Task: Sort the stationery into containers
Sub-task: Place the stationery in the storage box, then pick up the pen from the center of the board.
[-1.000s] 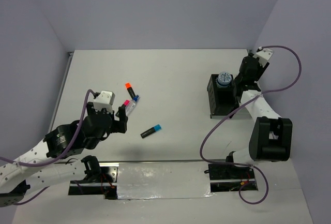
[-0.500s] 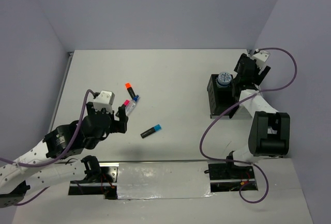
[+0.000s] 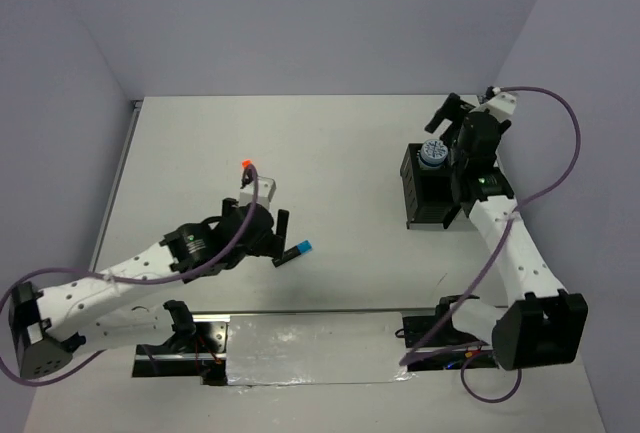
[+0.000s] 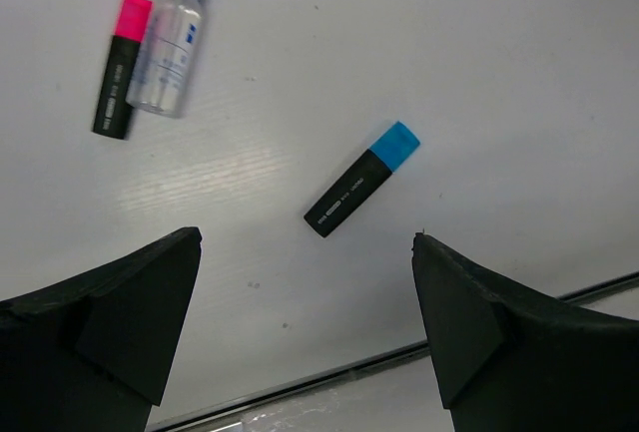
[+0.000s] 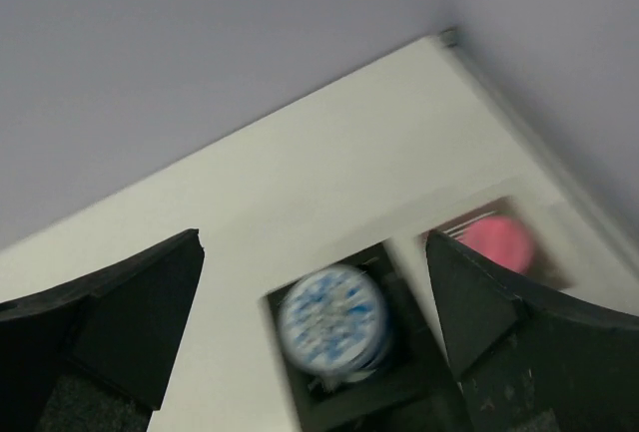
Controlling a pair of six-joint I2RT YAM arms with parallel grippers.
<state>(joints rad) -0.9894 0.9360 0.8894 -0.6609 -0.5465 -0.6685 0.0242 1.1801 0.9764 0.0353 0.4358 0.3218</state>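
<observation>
A black marker with a blue cap [image 3: 293,251] [image 4: 361,180] lies on the white table. My left gripper [image 3: 268,236] [image 4: 306,239] hovers open just near of it, with nothing between the fingers. A pink-capped marker [image 4: 120,65] and a clear blue-capped tube [image 4: 172,38] lie side by side further off; my arm covers them in the top view. An orange-capped marker [image 3: 246,167] shows past my arm. A blue-white roll [image 3: 432,151] [image 5: 332,320] sits in the top of the black mesh organiser [image 3: 428,198] [image 5: 399,392]. My right gripper [image 3: 449,123] [image 5: 314,240] hangs open above it, empty.
A pink cap [image 5: 491,240] shows in the lighter holder joined to the organiser's right side. The table's near edge strip [image 4: 399,357] runs just below my left fingers. Grey walls close the back and both sides, with the corner [image 5: 449,38] near the right arm.
My left arm has swung right, from beside the pink marker and tube to over the blue-capped marker. My right gripper has opened and risen and moved left, towards the roll in the organiser.
</observation>
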